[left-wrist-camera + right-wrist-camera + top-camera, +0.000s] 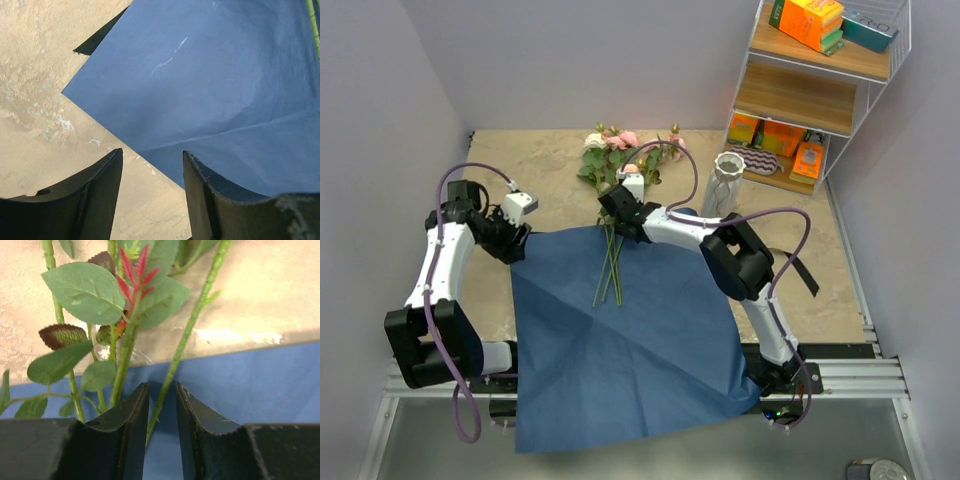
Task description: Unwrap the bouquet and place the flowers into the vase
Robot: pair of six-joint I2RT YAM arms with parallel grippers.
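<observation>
Your left gripper (152, 152) hangs released, jaws apart, over the far left corner of the blue paper (620, 350), which lies spread flat on the worktop (530, 165). Your right gripper (162, 386) is unclenched, its fingers narrowly straddling one stem of the flowers (620, 150), which lie across the paper's far edge. The vase (728, 182) stands upright near the worktop's far right corner.

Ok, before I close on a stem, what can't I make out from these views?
- Right wrist: the flowers lose their blooms past the top edge; one stem drops between the right fingers, and whether they touch it is unclear.
- Top: the right gripper hides its fingertips under its own wrist; stems too thin to count.
- Left wrist: only blue paper and table; a green sliver is cut by the right edge.
</observation>
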